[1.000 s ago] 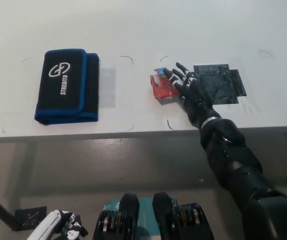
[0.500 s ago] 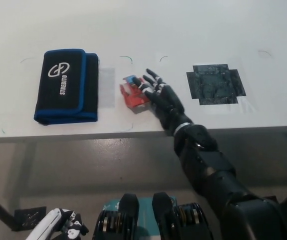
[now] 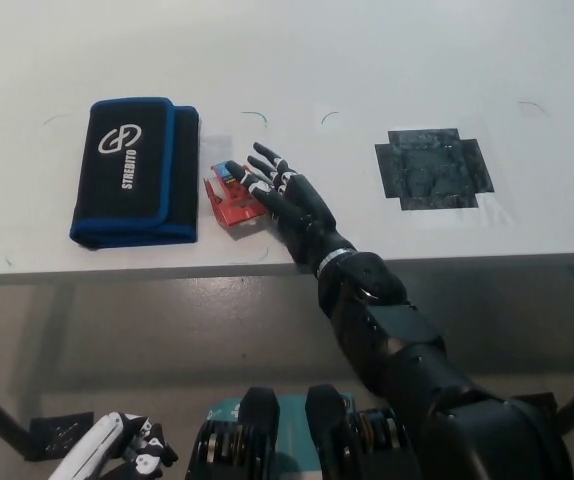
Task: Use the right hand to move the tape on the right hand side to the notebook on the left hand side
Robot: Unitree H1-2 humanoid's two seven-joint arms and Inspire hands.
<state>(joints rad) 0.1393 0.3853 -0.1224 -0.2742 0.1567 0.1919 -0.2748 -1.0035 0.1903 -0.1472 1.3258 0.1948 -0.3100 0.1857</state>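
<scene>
A small red tape dispenser point(image 3: 229, 198) with a blue part sits just right of the black notebook point(image 3: 132, 170), which has a blue rim and a white logo and lies at the table's left. My black right hand point(image 3: 292, 200) reaches in from the lower right, open against the tape, its fingers spread over the tape's right side. A narrow gap separates the tape from the notebook's right edge. My white left hand point(image 3: 117, 455) rests low at the bottom left, below the table's level and partly cut off.
A dark taped patch point(image 3: 429, 167) marks the white table point(image 3: 117, 255) at the right. The table's front edge runs across the middle of the picture, with grey floor below it. Small pen marks dot the tabletop.
My right hand has pushed the tape leftward from beside the dark patch to just beside the notebook. The left hand has not moved.
</scene>
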